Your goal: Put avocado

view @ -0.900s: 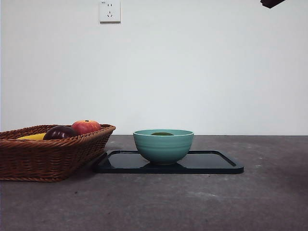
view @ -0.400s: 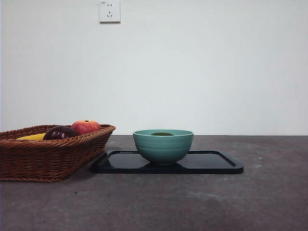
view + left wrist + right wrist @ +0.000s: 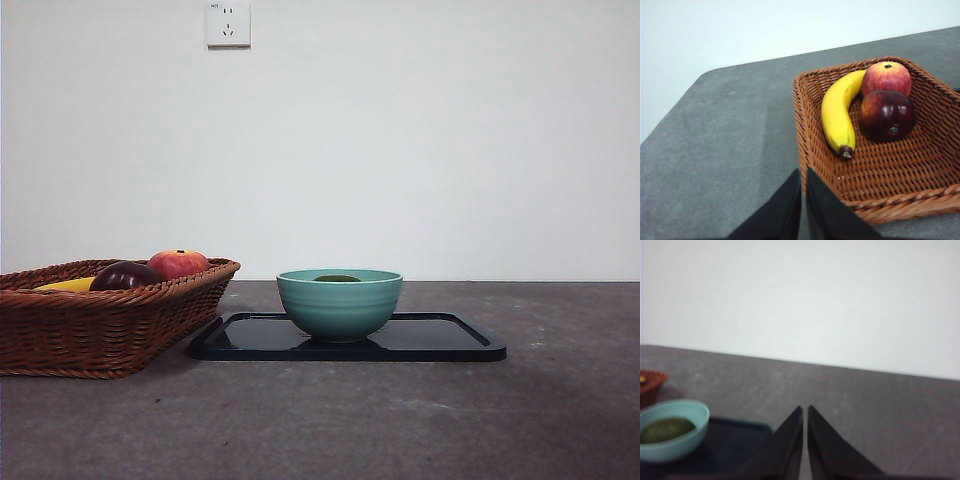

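The dark green avocado [image 3: 666, 430] lies inside the teal bowl [image 3: 339, 302], and only its top [image 3: 337, 278] shows over the rim in the front view. The bowl stands on a black tray [image 3: 440, 340]. My right gripper [image 3: 804, 412] is shut and empty, raised well away from the bowl [image 3: 670, 427]. My left gripper [image 3: 803, 176] is shut and empty too, hanging over the table just outside the wicker basket [image 3: 880, 200]. Neither arm shows in the front view.
The wicker basket [image 3: 100, 320] at the left holds a banana [image 3: 837, 117], a red apple [image 3: 886, 77] and a dark purple fruit [image 3: 888, 114]. A wall socket [image 3: 228, 22] sits on the white wall behind.
The black arm tip at the top right corner of the front view has moved sideways out of sight. The bowl, avocado and basket have not moved.
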{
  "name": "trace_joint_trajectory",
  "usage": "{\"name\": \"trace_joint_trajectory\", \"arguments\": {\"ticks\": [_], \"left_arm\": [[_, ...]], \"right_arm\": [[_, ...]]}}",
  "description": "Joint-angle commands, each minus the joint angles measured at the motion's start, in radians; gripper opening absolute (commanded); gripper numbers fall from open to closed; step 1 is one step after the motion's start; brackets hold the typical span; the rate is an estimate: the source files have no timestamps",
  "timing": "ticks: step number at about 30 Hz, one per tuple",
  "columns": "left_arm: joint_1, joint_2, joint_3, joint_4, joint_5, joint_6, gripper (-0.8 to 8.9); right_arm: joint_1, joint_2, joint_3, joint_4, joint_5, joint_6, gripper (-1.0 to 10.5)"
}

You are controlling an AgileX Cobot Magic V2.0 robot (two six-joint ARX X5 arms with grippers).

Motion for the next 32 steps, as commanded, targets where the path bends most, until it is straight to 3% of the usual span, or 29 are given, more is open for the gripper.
{"name": "trace_joint_trajectory", "arguments": {"ticks": [1, 10, 24, 32], "left_arm": [[0.001, -0.001, -0.021, -0.008, -0.003, -0.01, 0.15], [0.001, -0.001, -0.021, -0.008, -0.003, -0.01, 0.15], [0.001, -0.001, -0.021, -0.008, -0.003, -0.01, 0.16], [0.001, -0.001, -0.021, -0.008, -0.003, -0.01, 0.15]], "right_arm": [[-0.002, -0.037, -0.065, 0.03, 0.034, -0.008, 0.1], [-0.002, -0.074, -0.119, -0.035, 0.1, -0.01, 0.1], [-0.002, -0.074, -0.119, -0.192, 0.1, -0.01, 0.1], [-0.002, -0.074, -0.119, -0.181, 0.096, -0.007, 0.1]]}}
